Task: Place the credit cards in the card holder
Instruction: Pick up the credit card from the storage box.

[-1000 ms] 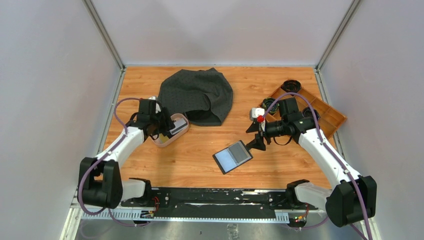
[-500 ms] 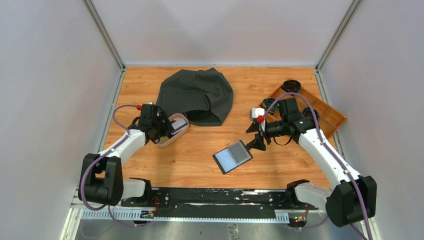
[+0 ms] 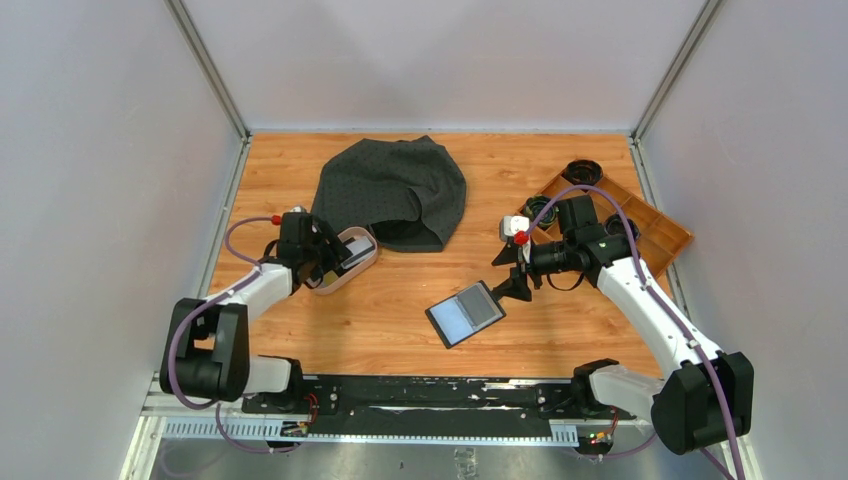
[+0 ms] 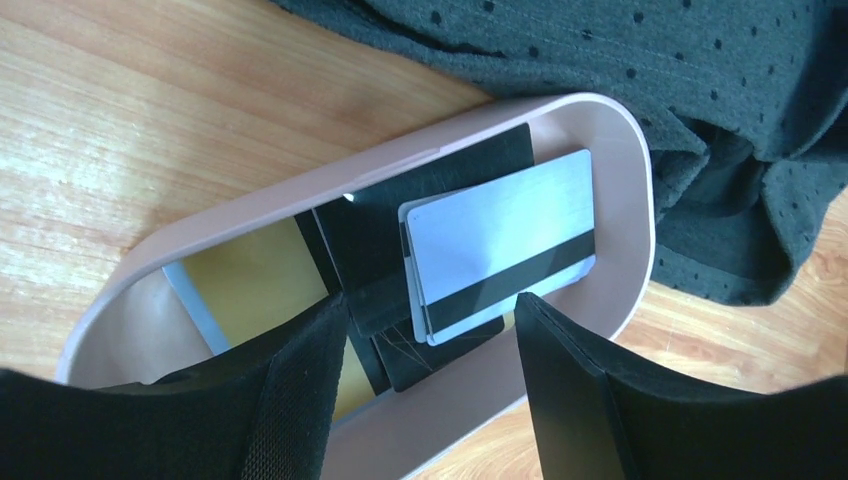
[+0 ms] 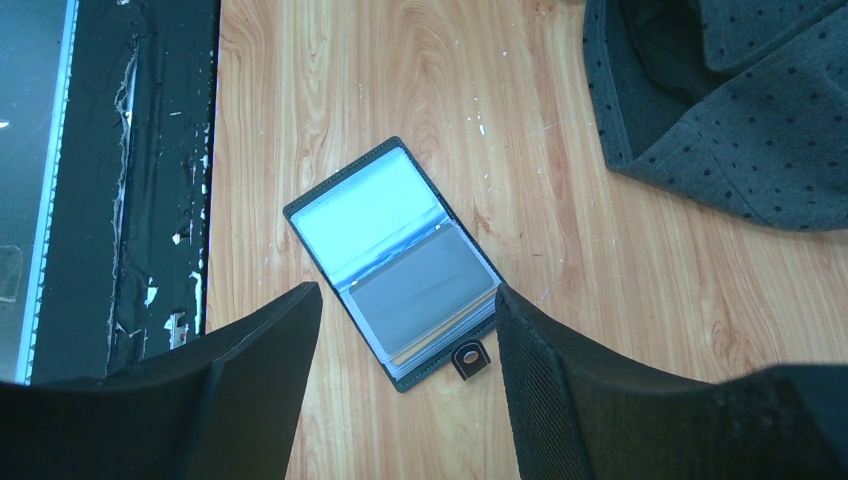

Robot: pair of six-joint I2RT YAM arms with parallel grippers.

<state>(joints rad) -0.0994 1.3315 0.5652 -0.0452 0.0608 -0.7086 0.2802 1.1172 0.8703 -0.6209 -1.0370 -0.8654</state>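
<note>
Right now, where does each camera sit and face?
Top external: fixed above and behind, looking down on the wooden table; both arms, left gripper and right gripper show.
Left wrist: on the left arm, facing down into the shallow pink oval dish of credit cards; own fingers show.
Right wrist: on the right arm, facing down at the open black card holder; own fingers show.
Shared: both wrist views catch the dark dotted cloth.

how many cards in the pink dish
At least 4: two grey striped cards on top, a black card under them, a yellow card at the other end of the dish. More may be hidden.
</note>
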